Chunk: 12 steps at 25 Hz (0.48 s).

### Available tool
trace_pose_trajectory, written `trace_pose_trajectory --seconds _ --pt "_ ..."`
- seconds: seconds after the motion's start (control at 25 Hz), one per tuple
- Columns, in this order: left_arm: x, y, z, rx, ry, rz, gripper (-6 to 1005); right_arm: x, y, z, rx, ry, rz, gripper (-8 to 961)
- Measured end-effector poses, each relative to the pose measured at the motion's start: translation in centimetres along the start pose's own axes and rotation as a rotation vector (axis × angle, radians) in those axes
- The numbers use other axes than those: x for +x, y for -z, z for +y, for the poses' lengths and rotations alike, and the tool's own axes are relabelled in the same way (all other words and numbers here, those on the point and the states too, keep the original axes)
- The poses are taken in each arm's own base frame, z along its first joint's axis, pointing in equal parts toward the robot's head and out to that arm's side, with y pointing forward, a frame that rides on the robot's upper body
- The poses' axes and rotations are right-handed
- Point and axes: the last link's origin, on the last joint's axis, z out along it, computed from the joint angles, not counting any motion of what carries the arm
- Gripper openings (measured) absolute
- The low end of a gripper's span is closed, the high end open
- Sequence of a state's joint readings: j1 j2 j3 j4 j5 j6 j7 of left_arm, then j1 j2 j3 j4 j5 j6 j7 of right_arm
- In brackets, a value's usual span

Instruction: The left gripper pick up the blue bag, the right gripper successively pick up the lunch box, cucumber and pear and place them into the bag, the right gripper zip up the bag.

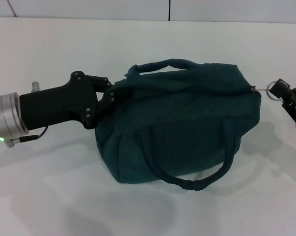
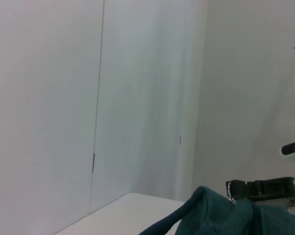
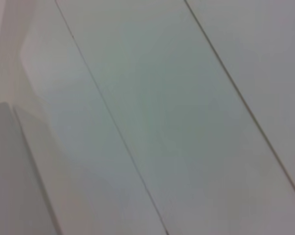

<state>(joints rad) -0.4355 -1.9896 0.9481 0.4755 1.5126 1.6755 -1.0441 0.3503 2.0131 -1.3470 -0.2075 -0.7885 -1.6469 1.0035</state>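
At the bag's left end, the left gripper (image 1: 112,96) has its jaws pinched tight on a bunched fold of the blue bag (image 1: 187,123)'s fabric, right by the root of the far handle (image 1: 160,65). No visible gap between fingers; cloth fills it. Black arm runs off to the left, silver cuff (image 1: 5,118) with green ring lit.

At the opposite end, the right gripper (image 1: 291,98) sits at the silver ring pull (image 1: 273,90). Ring lies against its tip, jaws look clamped on it; pull drawn out taut from the bag's top corner.

Bag rests on the white table (image 1: 49,196), zipper line along the top looks closed, near handle (image 1: 197,167) drooping down the front onto the table.

Left wrist view: teal fabric (image 2: 220,218) at the bottom edge, black hardware (image 2: 262,188) just behind it, otherwise wall. Right wrist view: plain wall panels only.
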Motion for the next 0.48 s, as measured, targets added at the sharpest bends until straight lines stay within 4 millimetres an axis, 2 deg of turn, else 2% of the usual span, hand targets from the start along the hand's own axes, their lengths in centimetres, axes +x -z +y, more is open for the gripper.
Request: trace_pose_trajectory --seconds 0.48 --pt "-0.2 0.6 0.1 0.023 0.004 0.007 48 1.3 0.6 -1.2 0.1 -0.005 0.081 12"
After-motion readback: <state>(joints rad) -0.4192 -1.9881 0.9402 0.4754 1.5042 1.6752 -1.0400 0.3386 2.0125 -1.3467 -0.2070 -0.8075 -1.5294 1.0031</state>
